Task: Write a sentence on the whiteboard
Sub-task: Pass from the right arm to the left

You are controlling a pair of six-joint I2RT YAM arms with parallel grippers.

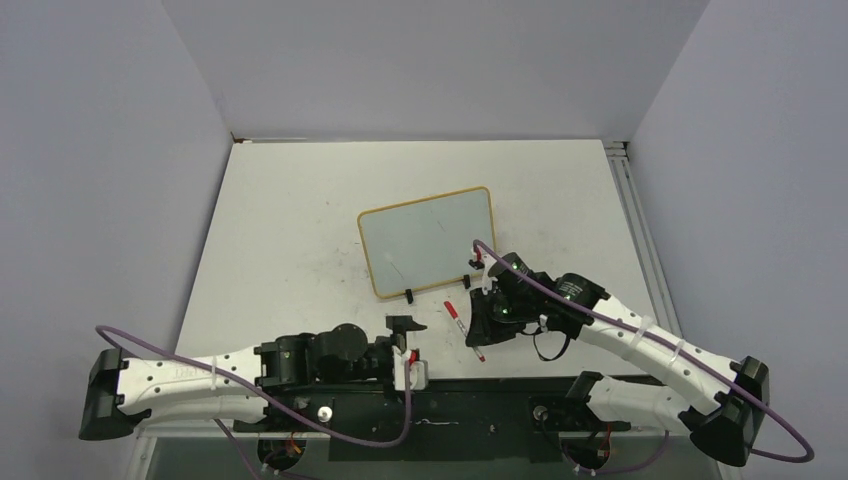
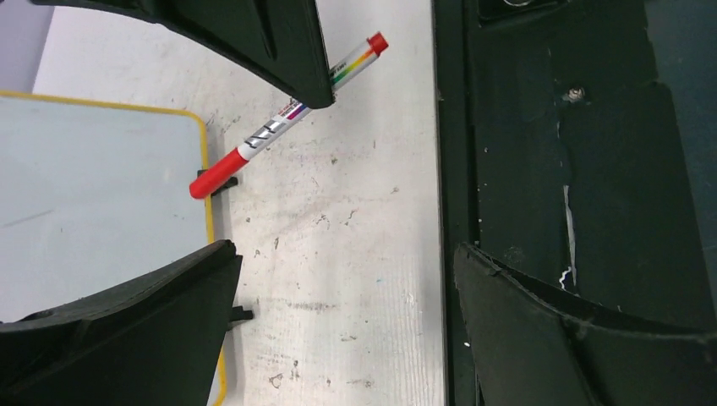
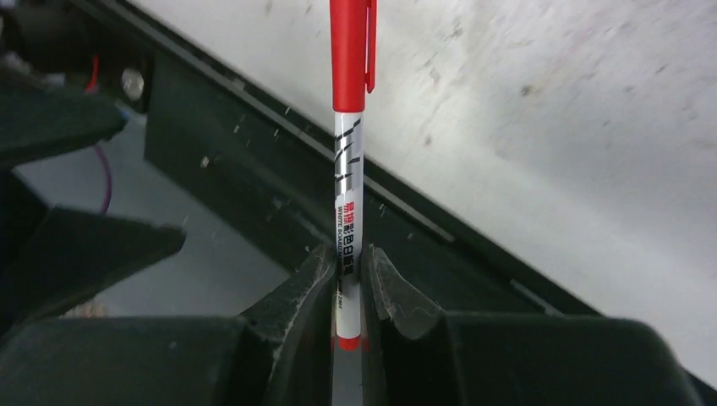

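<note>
Whiteboard (image 1: pixel 428 242) sits just beyond right hand (image 1: pixel 476 335), w/ its face too washed out to read. Right hand is pinching red marker (image 3: pixel 348 169), and its fingers (image 3: pixel 296 296) hide the lower barrel. Left hand (image 2: pixel 347 296) is spread wide, w/ the board's corner beside it. Scuffed white surface (image 1: pixel 300 220) below, grey walls around.

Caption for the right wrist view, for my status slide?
Right hand shut on the tail of a red-capped whiteboard marker, white table behind.
</note>
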